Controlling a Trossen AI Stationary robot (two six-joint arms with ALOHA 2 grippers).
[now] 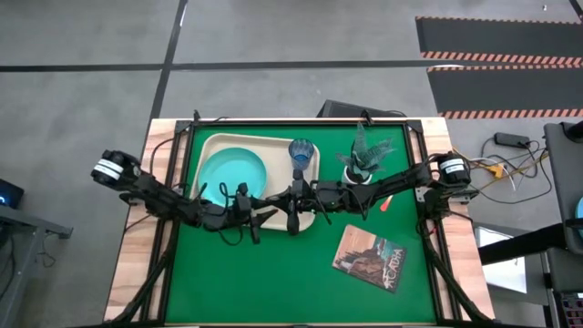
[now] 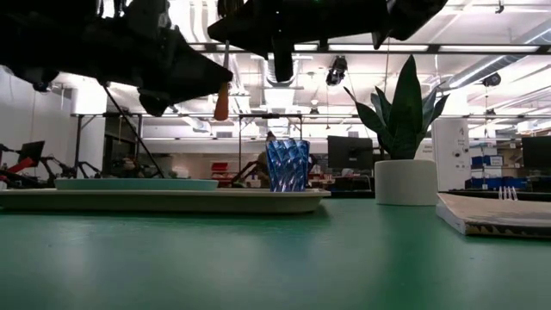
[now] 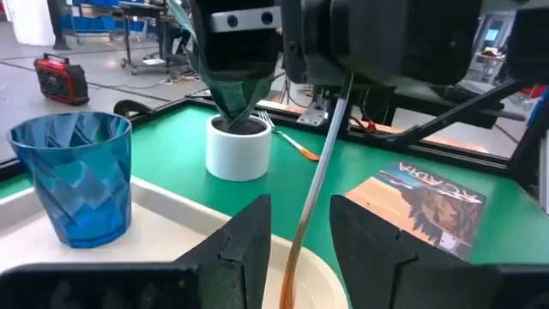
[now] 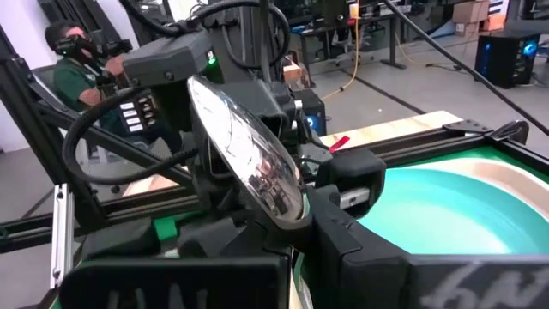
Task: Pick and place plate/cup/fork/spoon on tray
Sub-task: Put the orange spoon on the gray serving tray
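The cream tray (image 1: 214, 146) lies at the table's far left. The teal plate (image 1: 232, 173) and the blue cup (image 1: 301, 151) stand on it. My right gripper (image 1: 293, 219) is above the tray's near right corner, shut on the spoon (image 4: 249, 163). My left gripper (image 3: 300, 249) is open next to it. Its fingers stand on either side of the spoon's red-orange handle (image 3: 290, 275) without touching it. The fork (image 3: 292, 142) lies flat on the green mat beside the white plant pot (image 3: 238, 146). My right gripper holds the spoon at its bowl end; the silver bowl (image 4: 253, 172) sticks out from between the two fingers, which hide the place of contact. The shaft (image 3: 322, 163) slants down from the gripper. The handle end (image 2: 222, 102) hangs clear above the tray.
The white pot with a green plant (image 1: 357, 173) stands right of the tray. A picture-covered book (image 1: 369, 258) lies at the near right. Green mat is bare at the near left and middle. People and equipment show in the room beyond.
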